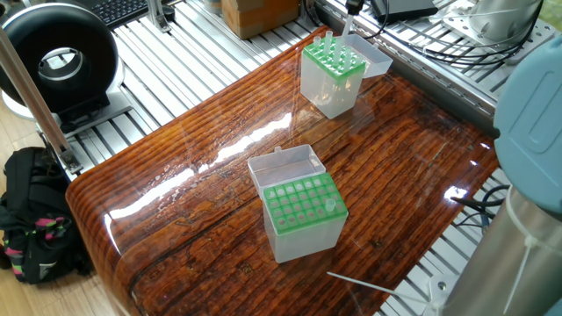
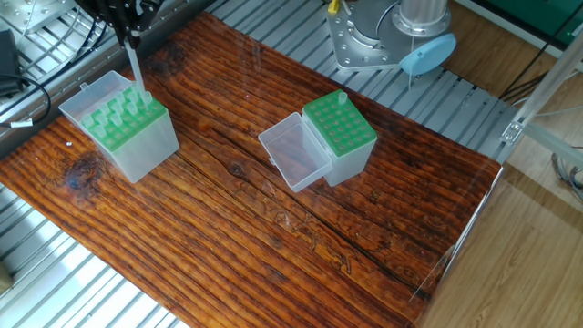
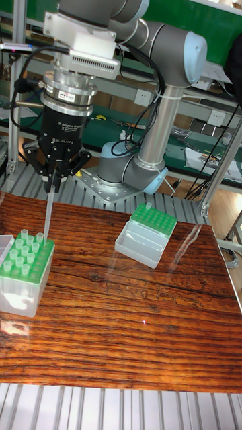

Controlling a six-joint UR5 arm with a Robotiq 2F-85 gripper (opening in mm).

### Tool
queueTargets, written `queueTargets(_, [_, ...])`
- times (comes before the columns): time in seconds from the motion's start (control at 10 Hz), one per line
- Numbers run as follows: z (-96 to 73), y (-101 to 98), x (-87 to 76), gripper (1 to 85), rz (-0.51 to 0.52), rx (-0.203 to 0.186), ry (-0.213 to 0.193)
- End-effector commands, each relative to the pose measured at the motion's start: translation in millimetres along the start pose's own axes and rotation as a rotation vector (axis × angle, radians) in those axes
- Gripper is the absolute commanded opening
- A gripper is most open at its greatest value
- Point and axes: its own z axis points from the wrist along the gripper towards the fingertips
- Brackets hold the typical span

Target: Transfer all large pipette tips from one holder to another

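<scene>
My gripper [image 3: 53, 177] hangs over the back corner of the left holder [image 3: 24, 290] and is shut on a large pipette tip [image 3: 49, 209]. That tip points down, its end just above the green rack, which has several tips standing in it [image 3: 24, 250]. From the side, the held tip [image 2: 133, 66] hangs over this holder [image 2: 137, 144]. In the remaining fixed view only the held tip [image 1: 345, 25] shows above the far holder [image 1: 333, 75]. The other holder [image 2: 340, 132] stands mid-table with its clear lid [image 2: 293, 157] open and one tip [image 2: 342, 97] at a corner.
The arm's base [image 2: 364, 41] and a blue cap [image 2: 428, 53] stand behind the table. A thin white cable-tie end sticks out from the arm. Off the table sit a black round device [image 1: 57, 57], a backpack [image 1: 31, 228] and a cardboard box [image 1: 259, 13].
</scene>
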Motion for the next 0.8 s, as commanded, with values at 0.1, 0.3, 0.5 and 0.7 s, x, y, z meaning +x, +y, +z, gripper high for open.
queueTargets(0.1, [0.1,2.8,-3.3,1.0,0.001,-0.013,-0.013])
queueTargets(0.3, [0.5,1.1,-2.8,1.0,0.004,-0.008,-0.01])
queueTargets(0.5, [1.5,0.3,-3.3,1.0,0.004,-0.006,-0.009])
queueTargets(0.7, [3.2,0.3,-4.2,1.0,0.001,-0.008,-0.009])
